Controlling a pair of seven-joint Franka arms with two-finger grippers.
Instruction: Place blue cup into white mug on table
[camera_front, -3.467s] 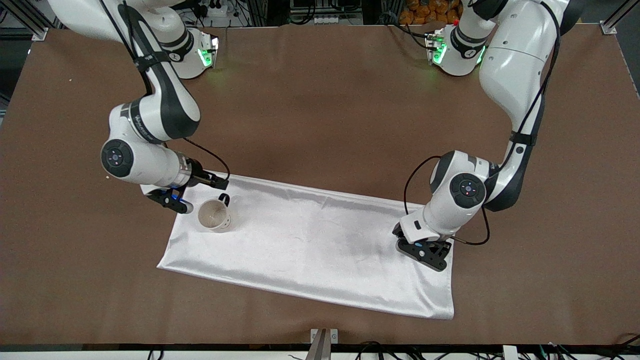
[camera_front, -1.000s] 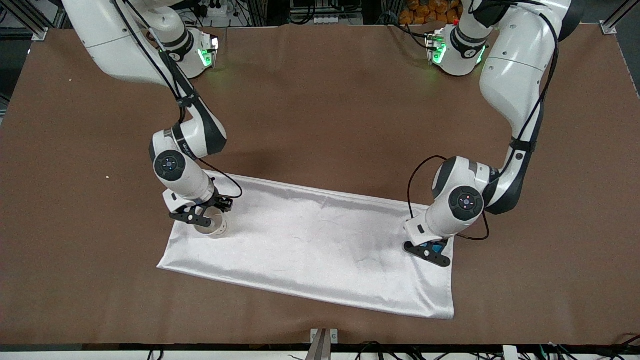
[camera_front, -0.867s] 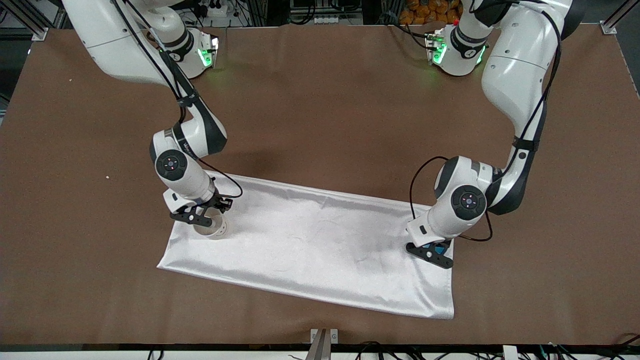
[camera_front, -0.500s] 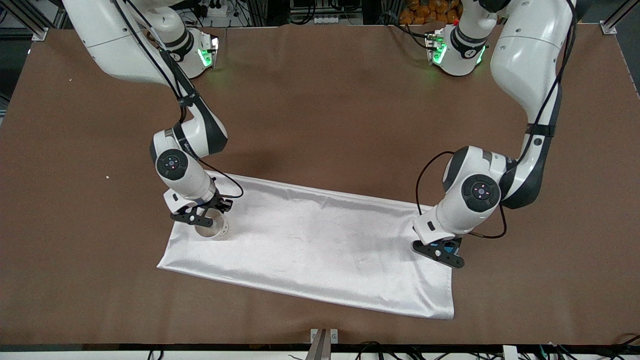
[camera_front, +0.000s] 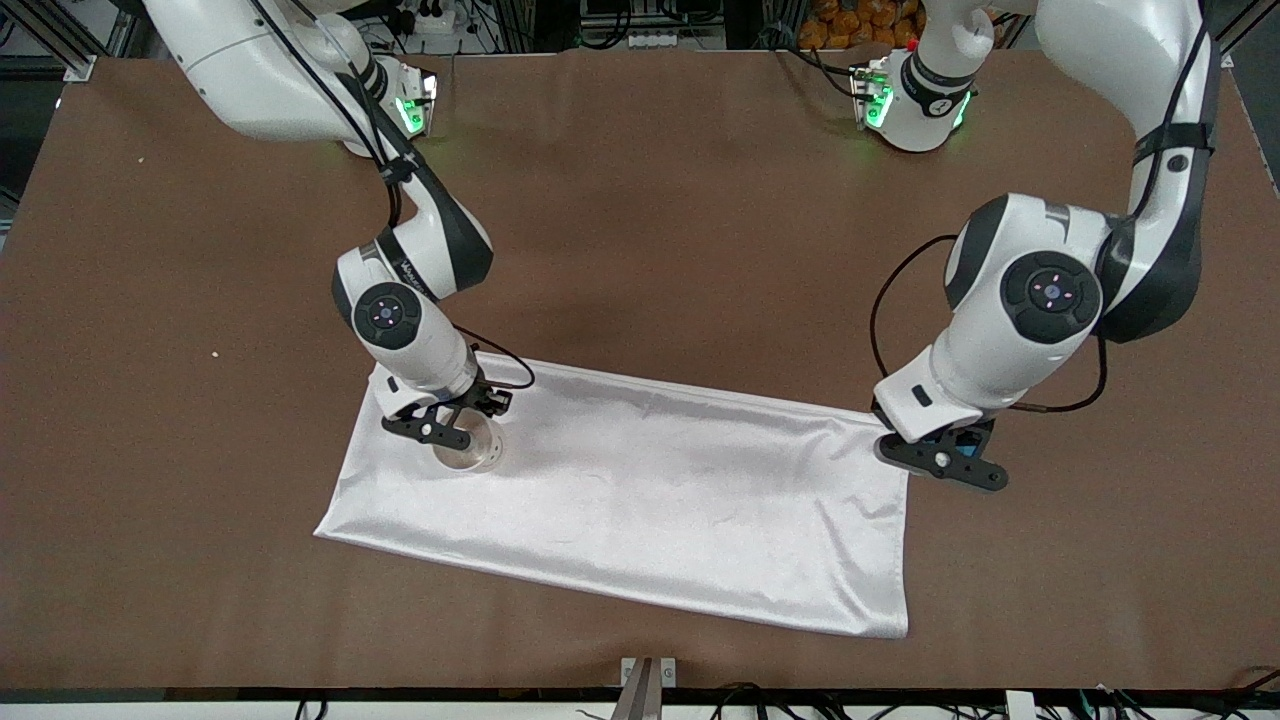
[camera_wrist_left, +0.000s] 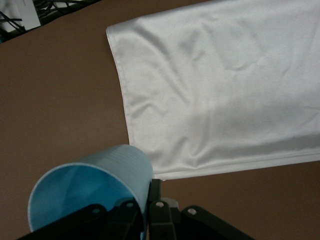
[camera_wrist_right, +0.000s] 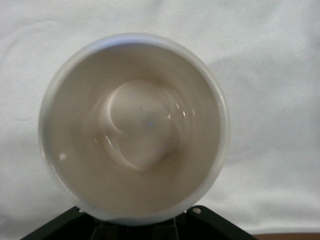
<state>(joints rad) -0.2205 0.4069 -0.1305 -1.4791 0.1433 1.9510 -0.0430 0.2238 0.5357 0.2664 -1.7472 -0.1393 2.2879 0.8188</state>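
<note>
The blue cup (camera_front: 963, 449) is pinched by its rim in my left gripper (camera_front: 945, 462), up in the air over the brown table (camera_front: 650, 250) just off the white cloth's corner. In the left wrist view the cup (camera_wrist_left: 90, 187) lies tilted with its open mouth showing, and my left gripper (camera_wrist_left: 145, 212) is shut on its wall. My right gripper (camera_front: 440, 430) is shut on the rim of the white mug (camera_front: 467, 452) over the cloth at the right arm's end. The right wrist view looks straight into the empty mug (camera_wrist_right: 132, 130), with my right gripper (camera_wrist_right: 135, 222) on its rim.
A shiny white cloth (camera_front: 650, 490) lies spread across the middle of the table, also seen in the left wrist view (camera_wrist_left: 215, 80). Bare brown tabletop surrounds it on all sides.
My left arm has risen and carried the blue cup off the cloth's edge to over the bare table. My right gripper has moved the mug a little toward the left arm's end.
</note>
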